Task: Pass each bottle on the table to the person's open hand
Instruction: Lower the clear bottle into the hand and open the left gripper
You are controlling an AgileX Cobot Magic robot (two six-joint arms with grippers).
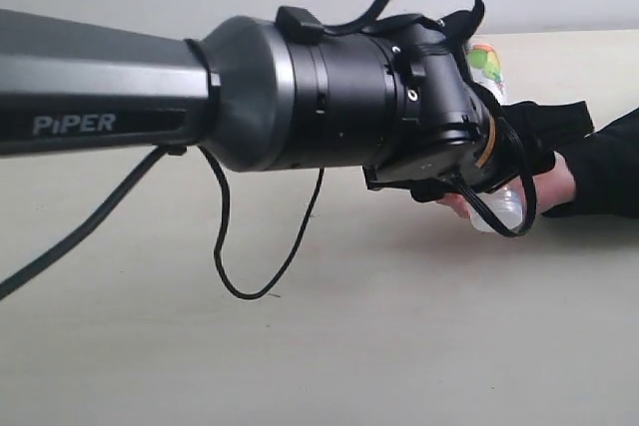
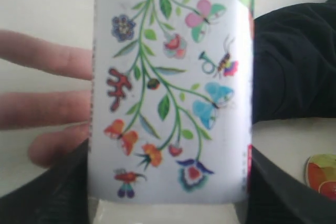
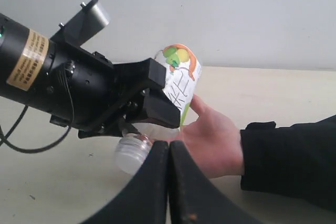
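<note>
Clamping the white plastic bottle with the flower-and-butterfly label [image 2: 170, 93] across its body with the jaws of the left gripper [image 3: 156, 94], at the right of the pale beige tabletop [image 1: 399, 326]. Lies tilted, cap end low, just over the palm of the person's open hand [image 3: 210, 140]; cannot tell if touching. Probably needs only a release downward. Shows the right gripper [image 3: 169, 182] with jaws together, empty, nearer.

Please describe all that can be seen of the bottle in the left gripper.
The bottle is clear plastic with a white label printed with flowers, butterflies and fruit. It is nearly upright over the table, clear end down. The fingers of the left gripper clamp its label from both sides; a person's hand is cupped close beside it.
</note>
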